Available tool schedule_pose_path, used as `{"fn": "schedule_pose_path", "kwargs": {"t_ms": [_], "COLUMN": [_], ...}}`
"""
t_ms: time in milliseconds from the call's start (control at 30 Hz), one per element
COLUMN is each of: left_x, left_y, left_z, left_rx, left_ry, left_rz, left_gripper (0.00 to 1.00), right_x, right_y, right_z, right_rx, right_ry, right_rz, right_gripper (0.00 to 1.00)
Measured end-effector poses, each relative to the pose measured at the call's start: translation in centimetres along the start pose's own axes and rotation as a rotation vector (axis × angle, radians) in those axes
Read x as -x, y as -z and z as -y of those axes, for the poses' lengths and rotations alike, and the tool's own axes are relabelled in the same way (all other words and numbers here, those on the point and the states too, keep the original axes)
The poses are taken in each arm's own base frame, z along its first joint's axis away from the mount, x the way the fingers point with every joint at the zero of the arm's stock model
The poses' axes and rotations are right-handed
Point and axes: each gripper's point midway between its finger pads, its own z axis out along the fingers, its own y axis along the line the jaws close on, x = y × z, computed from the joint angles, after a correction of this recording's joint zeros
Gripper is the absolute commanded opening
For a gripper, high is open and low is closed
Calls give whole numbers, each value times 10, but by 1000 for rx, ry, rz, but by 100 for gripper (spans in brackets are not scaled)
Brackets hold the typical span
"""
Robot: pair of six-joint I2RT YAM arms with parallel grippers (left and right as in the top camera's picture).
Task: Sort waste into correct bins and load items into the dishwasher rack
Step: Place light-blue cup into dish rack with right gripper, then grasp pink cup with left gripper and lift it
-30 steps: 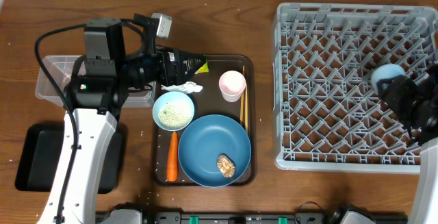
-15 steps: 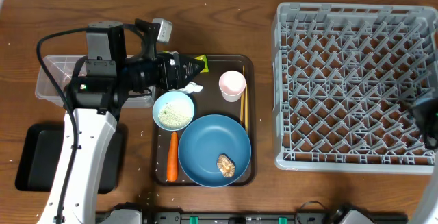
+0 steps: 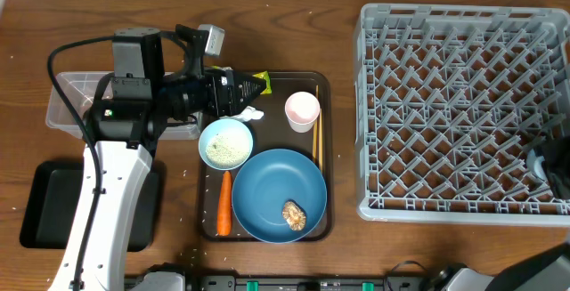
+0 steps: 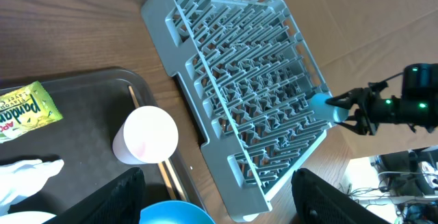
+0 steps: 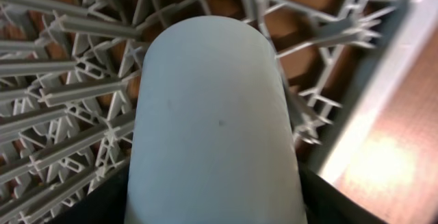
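My left gripper (image 3: pixel 240 91) is open and empty (image 4: pixel 219 210), hovering over the crumpled wrapper (image 3: pixel 259 84) (image 4: pixel 24 111) and white napkin (image 3: pixel 242 112) (image 4: pixel 27 172). On the brown tray sit the light-blue bowl (image 3: pixel 225 144) of rice, the pinkish cup (image 3: pixel 302 109) (image 4: pixel 145 135), chopsticks (image 3: pixel 315 140), the blue plate (image 3: pixel 279 193) (image 4: pixel 174 214) with a brown lump (image 3: pixel 294 214), and a carrot (image 3: pixel 224 214). My right gripper (image 3: pixel 554 168) (image 5: pixel 212 203) is opening around the light-blue cup (image 5: pixel 212 114) (image 4: pixel 320 102) at the grey rack's (image 3: pixel 445 104) front right corner.
A clear tub (image 3: pixel 76 100) stands at the left, partly under my left arm. A shallow black tray (image 3: pixel 44 206) lies in front of it. The dark brown serving tray (image 3: pixel 326 193) sits between the bins and the rack.
My right gripper carried the light-blue cup from the rack's right middle toward its front right corner, mostly leaving the overhead view. My left gripper shifted slightly, then stayed still.
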Motion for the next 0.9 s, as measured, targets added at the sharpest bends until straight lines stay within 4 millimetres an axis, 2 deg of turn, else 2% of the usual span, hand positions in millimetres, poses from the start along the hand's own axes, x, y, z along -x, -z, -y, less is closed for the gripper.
{"fn": "schedule_pose_path", "kwargs": {"t_ms": [133,300,367,467,533,633,733,833,900], "left_x": [0,-8,-13,-23,-30,-47,-59,-73,-79], "left_y": [0,-4,-9,-21,-30,-47,-63,-81,-94], "left_z": [0,-8,-10,-9,-12,-27,-50,-75,-92], "left_rx": [1,66,104,166,210,307,387,443,464], "left_ry": [2,16,8,-24,-38,-48,-36,-12,-1], "left_rz": [-1,-25,-45,-80,-110,-181,-244,-306,-335], "left_gripper": [70,71,70,71,70,70,70,70,70], "right_x": [-4,-11,-9,-3,-8,-39,-77,-110,-127], "right_y": [-6,7,23,62,92,136,165,178,180], "right_z": [-7,-23,-38,-68,-88,-116,-137,-148,-153], "right_rx": [35,115,189,349,442,571,666,709,718], "right_ry": [-8,-4,18,99,179,349,518,641,702], "right_rz": [-35,-92,-92,-36,14,60,69,49,26], "right_gripper": [78,81,81,81,78,77,77,77,77]}}
